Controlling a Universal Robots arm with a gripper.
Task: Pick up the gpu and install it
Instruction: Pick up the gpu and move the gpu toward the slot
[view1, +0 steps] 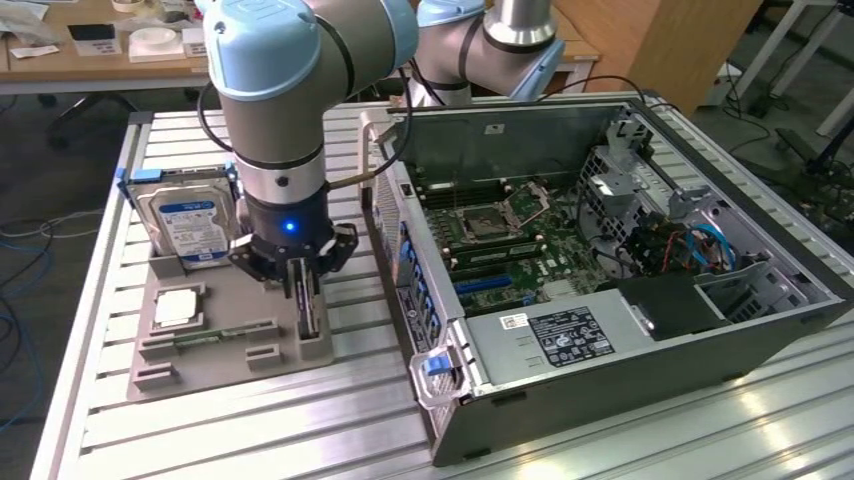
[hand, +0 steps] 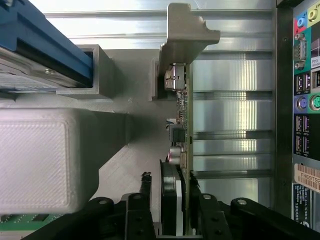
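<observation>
Your gripper (view1: 304, 288) is down low over the grey holder (view1: 220, 350) on the metal table (view1: 267, 430). The holder sits on the exterior view's left of the open computer case (view1: 747, 330).

The gpu (view1: 311, 318) stands on its thin edge in a slot of the holder, on the side closest to the case. It is dark and very slim from here.

In the wrist view you see the gripper (hand: 169, 181) with one finger on each side of the gpu (hand: 181, 107). The fingers (hand: 146, 182) are spread apart, and a little gap shows between one finger and the card. You cannot tell if the other finger touches it. The card's silver end piece (hand: 185, 35) points away from the gripper.

The hard drive (view1: 187, 220) with the blue label stands up at the back of the holder, well apart from the gpu. A small green stick (view1: 214, 335) lies flat in the holder, near the front. A shiny square chip (view1: 178, 308) lies just behind it.

The inside of the case shows its big green board (view1: 514, 235).
</observation>
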